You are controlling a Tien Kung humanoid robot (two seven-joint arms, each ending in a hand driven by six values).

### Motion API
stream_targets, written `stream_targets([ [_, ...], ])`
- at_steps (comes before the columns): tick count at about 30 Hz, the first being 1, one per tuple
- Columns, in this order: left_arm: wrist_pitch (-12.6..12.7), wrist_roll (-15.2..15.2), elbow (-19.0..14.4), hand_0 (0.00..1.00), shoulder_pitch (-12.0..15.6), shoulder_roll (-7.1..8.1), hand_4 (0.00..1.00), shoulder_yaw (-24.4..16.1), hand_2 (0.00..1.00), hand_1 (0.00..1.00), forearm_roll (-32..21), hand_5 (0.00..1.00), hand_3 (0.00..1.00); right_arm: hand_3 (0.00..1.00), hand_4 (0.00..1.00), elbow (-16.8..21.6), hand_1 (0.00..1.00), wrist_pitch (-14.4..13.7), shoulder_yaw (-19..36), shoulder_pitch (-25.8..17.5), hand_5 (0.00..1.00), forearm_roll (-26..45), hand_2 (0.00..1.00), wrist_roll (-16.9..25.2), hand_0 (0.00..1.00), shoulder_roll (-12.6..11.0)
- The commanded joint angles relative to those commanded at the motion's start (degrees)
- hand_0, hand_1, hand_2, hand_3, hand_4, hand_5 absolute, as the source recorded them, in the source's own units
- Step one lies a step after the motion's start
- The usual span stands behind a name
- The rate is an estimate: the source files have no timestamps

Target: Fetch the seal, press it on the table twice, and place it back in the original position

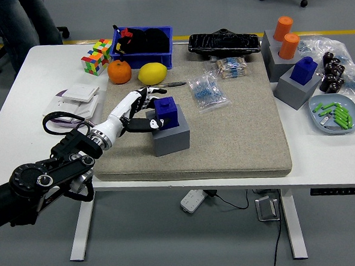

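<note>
A dark blue seal (pixel 166 113) stands upright in its grey block holder (pixel 171 136) on the beige mat (pixel 226 136). My left hand (pixel 144 108), white with black fingertips, reaches in from the lower left and sits against the seal's left side. Its fingers are spread around the seal's top and its thumb touches the lower left face, not visibly clamped. The seal still rests in the holder. My right arm is out of view.
Behind the hand lie a pen (pixel 170 84), a lemon (pixel 152 73), an orange (pixel 119 71), a puzzle cube (pixel 96 56) and a blue bin (pixel 143 44). A second blue seal (pixel 304 70) and orange seals (pixel 287 37) stand at right. A person's legs (pixel 20 22) stand top left.
</note>
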Motion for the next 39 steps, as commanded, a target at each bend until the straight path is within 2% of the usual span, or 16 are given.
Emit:
stream_targets([
  [3,-0.34,0.13,0.28,0.641,0.13,-0.16,0.768,-0.62,0.569,0.639,-0.40,0.002,0.737,0.613,0.713,0.00,0.681,0.02,-0.20,0.08,0.516,0.07,0.647,-0.02,0.722,-0.07],
  [4,-0.49,0.15,0.38,0.636,0.15,-0.23,0.748,-0.66,0.530,0.578,-0.59,0.002,0.665,0.613,0.713,-0.01,0.681,0.01,-0.20,0.08,0.518,0.09,0.647,-0.02,0.722,-0.08],
  [9,-0.23,-0.73,0.65,0.636,0.56,-0.60,0.748,-1.07,0.530,0.578,-0.95,0.002,0.665,0.613,0.713,-0.04,0.681,0.03,-0.30,0.03,0.518,0.14,0.647,-0.06,0.722,-0.17],
  [10,-0.09,-0.98,0.66,0.638,0.63,-0.66,0.667,-1.11,0.457,0.485,-0.98,0.002,0.586,0.613,0.713,-0.03,0.681,0.03,-0.34,0.03,0.517,0.16,0.647,-0.06,0.721,-0.19],
  [15,1.35,-3.42,0.57,0.638,1.10,-0.99,0.667,-1.41,0.457,0.485,-1.28,0.002,0.586,0.613,0.713,-0.03,0.681,-0.01,-0.47,-0.05,0.517,0.15,0.647,-0.04,0.721,-0.14],
  [16,1.58,-3.78,0.53,0.625,1.20,-1.01,0.642,-1.58,0.422,0.431,-1.37,0.002,0.571,0.614,0.713,-0.02,0.681,-0.01,-0.46,-0.07,0.518,0.15,0.647,-0.03,0.721,-0.11],
  [19,2.13,-4.66,0.30,0.625,1.44,-0.92,0.642,-2.16,0.422,0.431,-1.51,0.002,0.571,0.614,0.713,0.01,0.681,-0.02,-0.35,-0.17,0.518,0.12,0.647,0.00,0.721,-0.03],
  [24,2.25,-5.06,-1.43,0.621,1.71,0.26,0.669,-4.11,0.412,0.421,-0.78,0.002,0.569,0.614,0.712,-0.05,0.681,-0.02,-0.02,-0.39,0.516,-0.01,0.647,-0.03,0.721,0.01],
  [29,2.88,-5.74,-3.47,0.620,1.83,2.98,0.660,-8.03,0.412,0.424,0.56,0.002,0.571,0.613,0.713,-0.02,0.681,-0.09,0.57,-0.43,0.517,-0.20,0.647,0.01,0.722,0.10],
  [31,3.32,-6.10,-2.77,0.620,1.98,4.15,0.660,-9.51,0.412,0.424,0.81,0.002,0.571,0.613,0.713,-0.01,0.681,-0.10,0.77,-0.49,0.517,-0.27,0.647,0.03,0.722,0.18],
  [34,3.97,-6.62,-0.38,0.622,2.40,4.95,0.639,-10.32,0.414,0.429,0.33,0.002,0.574,0.613,0.713,-0.04,0.681,-0.08,0.96,-0.59,0.518,-0.35,0.646,0.04,0.722,0.28],
  [39,4.12,-7.46,5.82,0.622,4.29,4.68,0.639,-9.12,0.414,0.429,-1.78,0.002,0.574,0.613,0.713,-0.06,0.681,-0.08,1.11,-0.65,0.518,-0.34,0.646,0.09,0.722,0.49],
])
